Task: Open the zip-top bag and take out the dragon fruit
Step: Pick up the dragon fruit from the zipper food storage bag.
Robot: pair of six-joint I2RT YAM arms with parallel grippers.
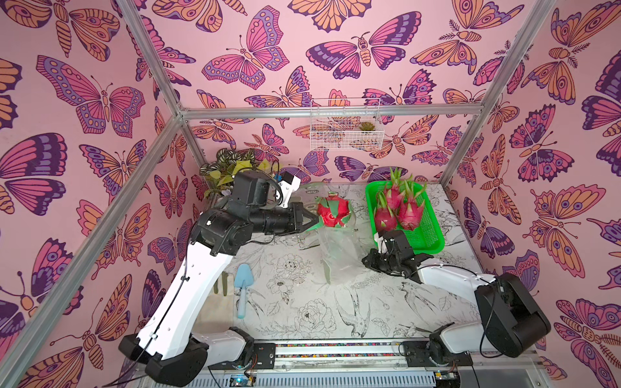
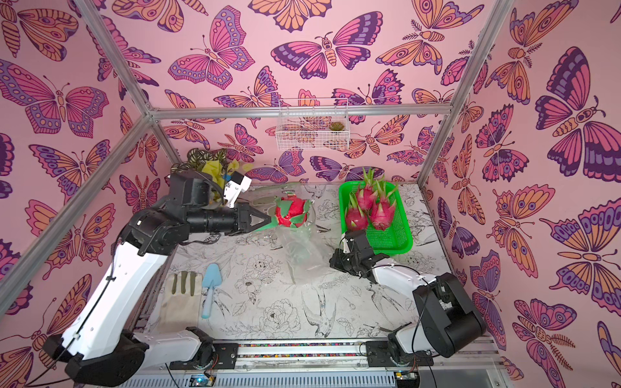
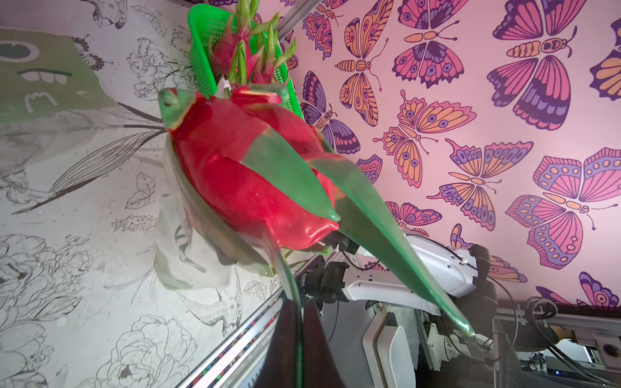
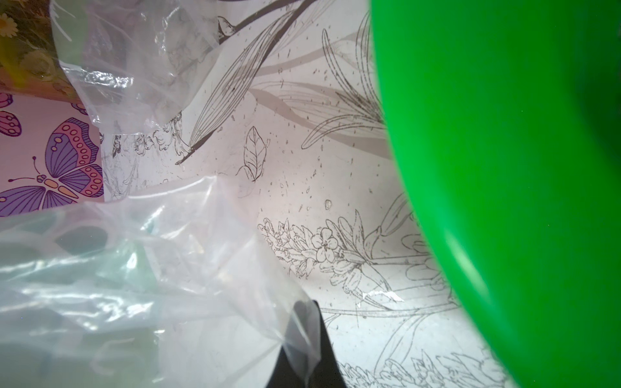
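2 grippers worked 1 clear zip-top bag [image 1: 339, 255] that hung stretched between them. The right gripper [image 1: 367, 261] was pinched shut on a fold of its plastic, pinning it down. Just beyond the left gripper [image 1: 315, 220], the red dragon fruit [image 1: 332, 211] sat at the bag's mouth with plastic wrapped round its underside. Those fingers were clamped on only 1 thin green scale [image 2: 263, 227]. That scale looked likely to bend or tear, so the best pull seemed slow and straight away from the right fingers, which needed to hold firm so the film slid off.

Close beside the right fingers stood a green basket [image 1: 426, 242] holding 3 pink dragon fruits [image 1: 400, 205], which crowded any sideways swing. Behind the left fingers was a potted plant [image 1: 232, 168]. Well clear of both lay a glove [image 2: 179, 302] and a blue trowel [image 1: 242, 285].
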